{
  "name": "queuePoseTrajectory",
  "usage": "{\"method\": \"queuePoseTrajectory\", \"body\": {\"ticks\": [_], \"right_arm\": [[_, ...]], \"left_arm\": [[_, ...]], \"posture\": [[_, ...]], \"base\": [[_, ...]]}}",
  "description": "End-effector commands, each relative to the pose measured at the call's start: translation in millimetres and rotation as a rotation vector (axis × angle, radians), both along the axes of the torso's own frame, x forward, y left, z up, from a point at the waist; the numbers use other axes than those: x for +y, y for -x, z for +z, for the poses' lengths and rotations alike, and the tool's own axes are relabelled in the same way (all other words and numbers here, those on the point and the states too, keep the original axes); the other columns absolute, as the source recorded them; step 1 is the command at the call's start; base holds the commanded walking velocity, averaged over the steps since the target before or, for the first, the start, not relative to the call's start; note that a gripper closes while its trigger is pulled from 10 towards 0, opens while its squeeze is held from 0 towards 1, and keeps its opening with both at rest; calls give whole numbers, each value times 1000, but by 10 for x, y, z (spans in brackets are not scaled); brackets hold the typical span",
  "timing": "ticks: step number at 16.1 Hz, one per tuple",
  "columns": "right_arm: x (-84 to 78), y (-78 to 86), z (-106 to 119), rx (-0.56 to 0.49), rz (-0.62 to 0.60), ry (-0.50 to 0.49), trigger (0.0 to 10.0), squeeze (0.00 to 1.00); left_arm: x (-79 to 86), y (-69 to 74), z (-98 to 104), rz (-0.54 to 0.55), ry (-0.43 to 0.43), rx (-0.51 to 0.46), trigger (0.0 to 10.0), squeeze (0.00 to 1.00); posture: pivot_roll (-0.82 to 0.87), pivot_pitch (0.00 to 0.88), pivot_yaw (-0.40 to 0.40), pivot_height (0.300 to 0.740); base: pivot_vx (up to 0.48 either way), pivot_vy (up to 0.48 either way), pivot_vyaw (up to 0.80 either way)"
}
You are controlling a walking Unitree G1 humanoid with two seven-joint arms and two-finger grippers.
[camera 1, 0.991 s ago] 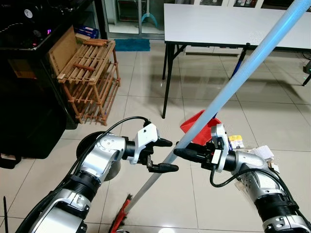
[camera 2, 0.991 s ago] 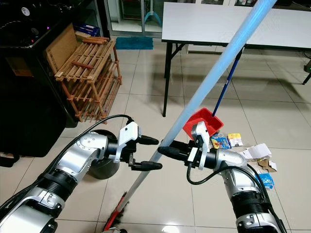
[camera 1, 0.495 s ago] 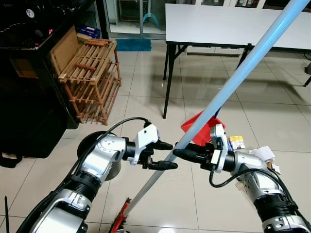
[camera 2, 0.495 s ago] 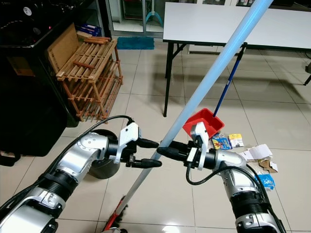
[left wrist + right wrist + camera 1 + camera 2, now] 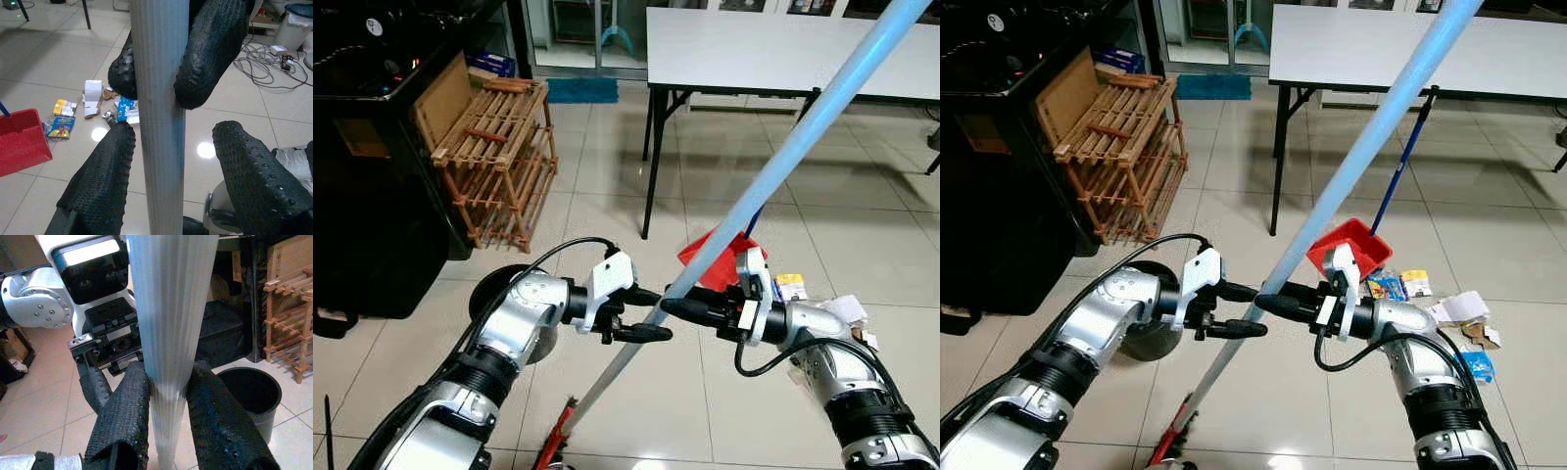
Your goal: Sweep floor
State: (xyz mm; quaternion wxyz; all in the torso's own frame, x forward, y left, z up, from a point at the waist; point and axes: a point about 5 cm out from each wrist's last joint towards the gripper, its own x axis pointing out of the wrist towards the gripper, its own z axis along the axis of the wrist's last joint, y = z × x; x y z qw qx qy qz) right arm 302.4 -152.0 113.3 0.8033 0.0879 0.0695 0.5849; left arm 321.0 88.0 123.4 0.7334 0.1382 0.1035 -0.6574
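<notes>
Right claw (image 5: 1268, 297) clamped on pole (image 5: 1361, 162), left claw (image 5: 1246, 311) wide around it just below; risked pole twisting, one-handed.

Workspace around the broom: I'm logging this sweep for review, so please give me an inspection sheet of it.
Surface: pale tiled floor, glossy.
Job's things: broom handle, pale blue, slanting up between both arms; red broom head on the floor; red dustpan standing beyond.
Clutter: scattered wrappers and paper scraps to the right of the dustpan.
Grippers: right gripper clamped on the handle; left gripper around the handle, both fingers apart from it.
Cables: black cable looping over the left arm; loose cables on the floor.
Surroundings: white table, wooden rack, black bin.
</notes>
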Motion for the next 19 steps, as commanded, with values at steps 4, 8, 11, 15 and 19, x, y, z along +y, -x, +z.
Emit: {"method": "queuePoseTrajectory", "body": {"ticks": [4,8,11,15,19], "right_arm": [[32,-16,122,-44,18,-35,10000,0],[33,-10,122,-42,17,-36,10000,0],[43,-9,123,-42,19,-38,10000,0],[55,-8,131,-43,23,-41,10000,0],[78,3,118,-40,25,-47,10000,0]], "left_arm": [[-40,-1,2,-16,-8,-6,0,0],[-30,-1,-2,-16,-15,-9,0,0],[-31,5,-8,-23,-18,-7,0,0],[-35,20,-11,-33,-15,0,0,0],[-35,34,-21,-46,-16,9,0,0]], "posture": [[-4,105,6,740],[-4,108,7,740],[-3,107,6,740],[-5,112,8,740],[-8,118,12,740]], "base": [[0,0,0],[0,0,0],[0,0,0],[0,0,0],[0,0,0]]}}
